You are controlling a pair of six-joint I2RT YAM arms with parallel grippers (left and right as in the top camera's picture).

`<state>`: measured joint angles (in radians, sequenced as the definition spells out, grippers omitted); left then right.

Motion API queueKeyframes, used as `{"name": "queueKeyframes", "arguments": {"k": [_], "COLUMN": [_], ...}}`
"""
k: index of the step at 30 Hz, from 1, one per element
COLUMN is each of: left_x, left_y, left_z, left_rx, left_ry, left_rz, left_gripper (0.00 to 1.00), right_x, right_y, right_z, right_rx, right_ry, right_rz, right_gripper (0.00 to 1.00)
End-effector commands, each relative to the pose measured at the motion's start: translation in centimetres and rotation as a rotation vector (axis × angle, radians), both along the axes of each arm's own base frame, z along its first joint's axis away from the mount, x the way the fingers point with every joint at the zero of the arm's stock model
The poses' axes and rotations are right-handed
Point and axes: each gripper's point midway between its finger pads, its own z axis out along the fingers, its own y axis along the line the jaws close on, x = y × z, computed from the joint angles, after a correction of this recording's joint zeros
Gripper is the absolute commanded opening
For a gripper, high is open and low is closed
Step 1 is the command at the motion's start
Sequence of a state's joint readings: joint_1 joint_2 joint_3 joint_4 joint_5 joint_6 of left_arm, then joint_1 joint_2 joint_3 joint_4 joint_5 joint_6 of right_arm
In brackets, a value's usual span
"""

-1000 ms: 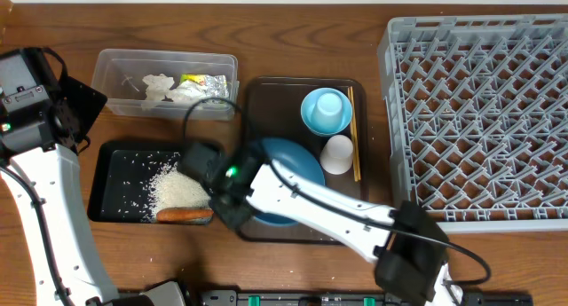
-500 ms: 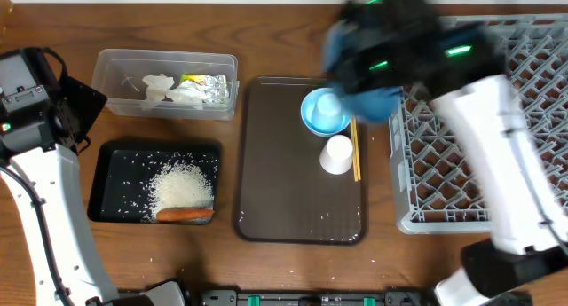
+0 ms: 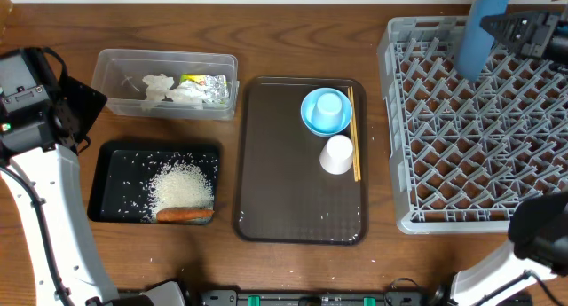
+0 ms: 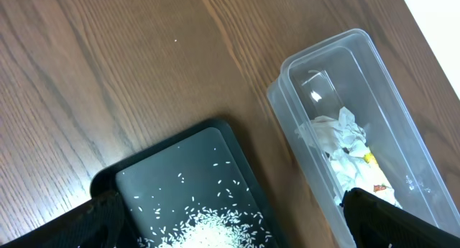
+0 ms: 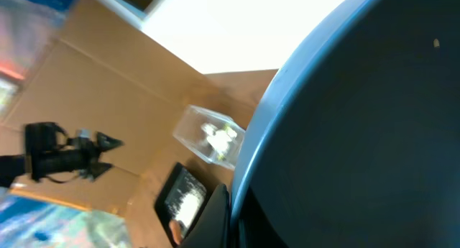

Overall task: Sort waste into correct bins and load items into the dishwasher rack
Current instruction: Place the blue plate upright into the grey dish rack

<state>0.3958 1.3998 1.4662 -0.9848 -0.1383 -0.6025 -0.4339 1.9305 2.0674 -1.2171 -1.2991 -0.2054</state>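
Left fingers [image 4: 402, 223] are spread wide with nothing between them, hanging above the surface [image 4: 108, 75] on my left side. Through that wrist camera I look down on a corner of the black tray and one end of the clear tub.

Nearest me, the black tray [image 3: 99, 177] lies flat on the surface. The carrot [image 3: 185, 215] rests along its near edge and the rice [image 3: 182, 186] is heaped just behind it, touching it. Loose grains are scattered over the rest of that tray.

To its right sits the brown tray [image 3: 275, 164], with a few stray grains on its near half. Farther along it the white cup [image 3: 336, 154] stands just beside the chopsticks [image 3: 353, 133], which lie lengthwise by the right rim. Behind the white cup is the bowl [image 3: 311, 120], with the light blue cup [image 3: 330, 106] sitting inside it.

Beyond the black tray, the clear tub [image 3: 111, 71] holds the tissue [image 3: 169, 89] and, to its right, the foil wrapper [image 3: 209, 82], close together.

The dishwasher rack [image 3: 479, 146] takes up the whole right side. At its far edge my right fingers [image 3: 504, 27] are clamped on the blue plate [image 3: 484, 27], holding it on edge over the pegs. I cannot tell whether its rim touches them. In the right wrist camera the plate fills most of the view
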Motion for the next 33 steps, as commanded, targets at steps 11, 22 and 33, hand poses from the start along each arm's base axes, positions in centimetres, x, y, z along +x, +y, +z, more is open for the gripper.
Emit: {"name": "queueKeyframes", "arguments": {"k": [11,22,33], "left_x": [0.0,0.0,0.0], "left_y": [0.4,0.4,0.4], "left_z": [0.2,0.2,0.2], "left_rx": [0.01,0.01,0.01], "left_ry": [0.001,0.001,0.001], "left_rz": [0.012,0.012,0.012], "left_gripper": [1.0,1.0,1.0], "right_x": [4.7,4.3,4.3], "right_y": [-3.4,-10.1,-9.0], "right_z": [-4.6,-5.5,-4.7], "right_rx": [0.184,0.145,0.169], "right_ry": [-0.123,-0.116,-0.159], "right_rz": [0.084,-0.066,-0.018], "right_gripper": [0.01,0.01,0.01]}}
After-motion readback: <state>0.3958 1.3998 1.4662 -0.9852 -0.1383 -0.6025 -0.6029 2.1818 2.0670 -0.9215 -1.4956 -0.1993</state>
